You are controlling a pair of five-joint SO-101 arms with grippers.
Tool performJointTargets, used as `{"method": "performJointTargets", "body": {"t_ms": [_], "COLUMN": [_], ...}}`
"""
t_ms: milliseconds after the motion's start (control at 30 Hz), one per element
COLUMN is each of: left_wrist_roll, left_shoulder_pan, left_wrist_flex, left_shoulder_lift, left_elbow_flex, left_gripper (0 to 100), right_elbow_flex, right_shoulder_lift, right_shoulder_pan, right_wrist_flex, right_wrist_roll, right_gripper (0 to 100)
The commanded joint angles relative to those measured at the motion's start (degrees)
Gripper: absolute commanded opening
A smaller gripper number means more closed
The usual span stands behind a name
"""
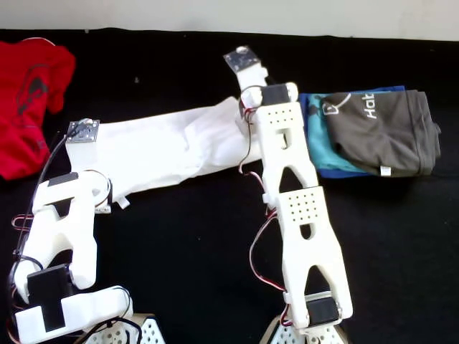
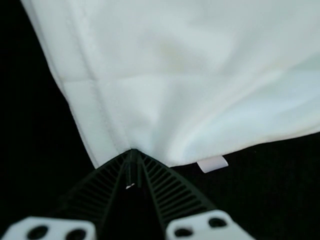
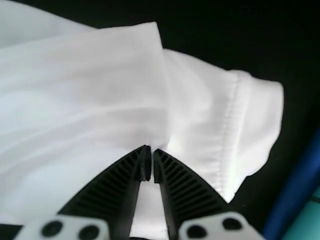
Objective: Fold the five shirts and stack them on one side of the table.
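A white shirt (image 1: 161, 150) lies folded into a long band across the middle of the black table. My left gripper (image 2: 133, 159) is shut on the white shirt (image 2: 190, 75) at its hemmed corner, at the band's left end (image 1: 92, 147). My right gripper (image 3: 149, 159) is shut on the white shirt (image 3: 75, 100) at a fold beside the sleeve, at the band's right end (image 1: 244, 122). At the right, a stack of folded shirts has a grey one (image 1: 387, 132) on top of a teal one (image 1: 321, 147) and a blue one (image 1: 337, 172). A red shirt (image 1: 29, 100) lies unfolded at the far left.
A small white tag (image 2: 212, 163) sticks out from the white shirt's edge near my left gripper. The black table (image 1: 201, 244) is bare in front of the shirt, between the two arms.
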Motion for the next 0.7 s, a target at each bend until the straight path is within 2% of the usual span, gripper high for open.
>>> {"method": "performJointTargets", "body": {"t_ms": [0,233,500,667], "left_wrist_roll": [0.2,0.2,0.2,0.2], "left_shoulder_pan": [1.1,1.1,1.1,1.1], "left_wrist_flex": [-0.7,-0.7,-0.7,-0.7], "left_shoulder_lift": [0.6,0.6,0.6,0.6], "left_elbow_flex": [-0.7,-0.7,-0.7,-0.7], "left_gripper": [1,1,1,1], "right_elbow_flex": [-0.9,-0.9,-0.3,-0.2], "right_shoulder_lift": [-6.4,-7.2,-6.9,-6.8], "right_shoulder_pan": [0.7,0.7,0.1,-0.2], "right_wrist_flex": [-0.7,-1.8,-16.3,-18.3], "right_wrist_roll": [0.6,0.8,0.5,0.5], "right_gripper": [0.5,0.5,0.5,0.5]}}
